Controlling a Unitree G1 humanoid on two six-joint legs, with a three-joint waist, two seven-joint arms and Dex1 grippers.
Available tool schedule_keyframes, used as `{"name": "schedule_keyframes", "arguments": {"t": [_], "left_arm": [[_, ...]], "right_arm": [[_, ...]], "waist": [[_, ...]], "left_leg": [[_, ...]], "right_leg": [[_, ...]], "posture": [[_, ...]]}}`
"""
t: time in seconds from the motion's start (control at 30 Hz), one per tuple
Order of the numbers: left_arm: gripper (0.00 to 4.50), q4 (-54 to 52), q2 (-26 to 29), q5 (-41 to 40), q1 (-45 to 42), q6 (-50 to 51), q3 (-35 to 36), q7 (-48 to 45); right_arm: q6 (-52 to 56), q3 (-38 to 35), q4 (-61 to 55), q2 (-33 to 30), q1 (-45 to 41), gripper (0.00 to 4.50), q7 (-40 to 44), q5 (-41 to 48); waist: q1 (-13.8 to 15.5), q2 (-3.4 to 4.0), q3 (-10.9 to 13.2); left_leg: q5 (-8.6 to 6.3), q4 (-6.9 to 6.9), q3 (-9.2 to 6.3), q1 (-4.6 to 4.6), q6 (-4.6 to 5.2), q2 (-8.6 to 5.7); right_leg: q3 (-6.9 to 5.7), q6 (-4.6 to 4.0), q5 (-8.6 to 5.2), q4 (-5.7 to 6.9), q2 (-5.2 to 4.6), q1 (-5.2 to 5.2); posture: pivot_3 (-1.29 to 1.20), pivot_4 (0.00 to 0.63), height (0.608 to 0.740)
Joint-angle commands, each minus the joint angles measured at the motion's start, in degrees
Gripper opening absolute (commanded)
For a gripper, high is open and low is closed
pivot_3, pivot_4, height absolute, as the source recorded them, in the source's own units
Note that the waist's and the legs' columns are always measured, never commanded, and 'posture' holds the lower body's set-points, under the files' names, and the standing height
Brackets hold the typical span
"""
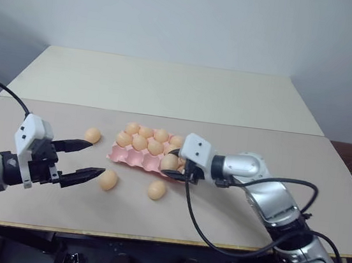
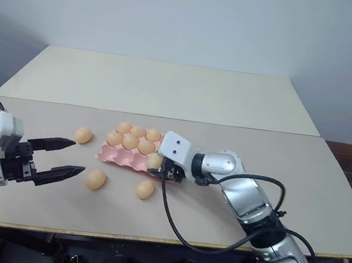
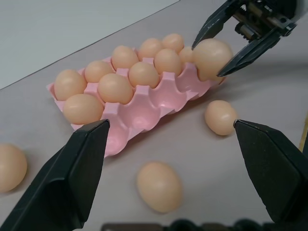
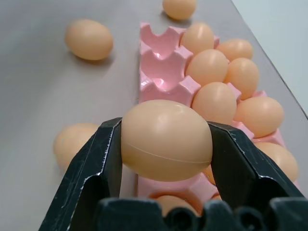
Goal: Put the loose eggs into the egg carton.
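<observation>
Low over the tabletop (image 1: 323,188), the right gripper (image 1: 173,165) reaches in from the right, its jaws pinching one egg (image 4: 166,140) above the near right end of the egg carton (image 1: 135,158). The left gripper (image 1: 86,160) hangs level at the left, jaws spread wide and empty. Seen from the right wrist, the carton's near row has bare pink cups while eggs sit in the far rows. Three loose eggs (image 1: 107,180) lie on the beige tabletop beside the carton, before a plain pale wall (image 1: 190,18).

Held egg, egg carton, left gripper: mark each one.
held egg (image 4: 166,139), right wrist view, middle of shell
egg carton (image 3: 159,103), left wrist view, bare pink ridge
left gripper (image 1: 92,160), left eye view, between fingertips
</observation>
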Motion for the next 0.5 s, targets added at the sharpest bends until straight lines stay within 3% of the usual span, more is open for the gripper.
{"name": "schedule_keyframes", "arguments": {"t": [0.03, 0.17, 0.33, 0.5], "left_arm": [[4.50, -1.7, -0.3, -0.5, 0.5, -0.8, 1.3, 0.3], [4.50, -1.9, -0.4, -0.5, 1.1, -0.8, 1.5, 0.4], [4.50, -1.0, -0.3, -0.5, 0.3, -0.6, 1.0, 0.8], [4.50, 0.2, 0.1, -0.7, 0.9, -1.4, 2.3, -1.1]], "right_arm": [[-1.0, -0.2, -0.3, 0.7, -1.2, 3.21, -0.9, -1.3], [-0.2, -1.0, -2.8, 0.7, 0.0, 4.43, 0.6, 0.0], [1.2, -4.2, -6.4, -0.7, 1.7, 4.47, 0.7, 1.6], [1.6, -15.5, -13.7, -7.7, 8.8, 4.47, 4.7, 9.2]], "waist": [[0.0, 0.00, 0.0], [-0.1, 0.00, 0.0], [-0.1, 0.00, 0.0], [0.6, 0.00, 0.0]], "left_leg": [[0.00, 0.00, 0.00, -0.03, 0.00, 0.00], [0.00, 0.00, 0.00, -0.05, 0.00, 0.03], [0.01, 0.00, -0.01, 0.02, -0.01, 0.04], [0.01, 0.00, 0.01, 0.05, -0.02, 0.02]], "right_leg": [[0.00, 0.00, 0.00, 0.00, -0.01, -0.02], [-0.02, 0.00, -0.01, 0.01, 0.03, -0.04], [-0.02, 0.01, 0.00, 0.09, 0.04, -0.03], [-0.03, 0.01, -0.01, 0.05, 0.00, 0.01]], "posture": [[0.00, 0.150, 0.740], [0.00, 0.150, 0.740], [0.00, 0.150, 0.740], [0.00, 0.150, 0.740]]}}
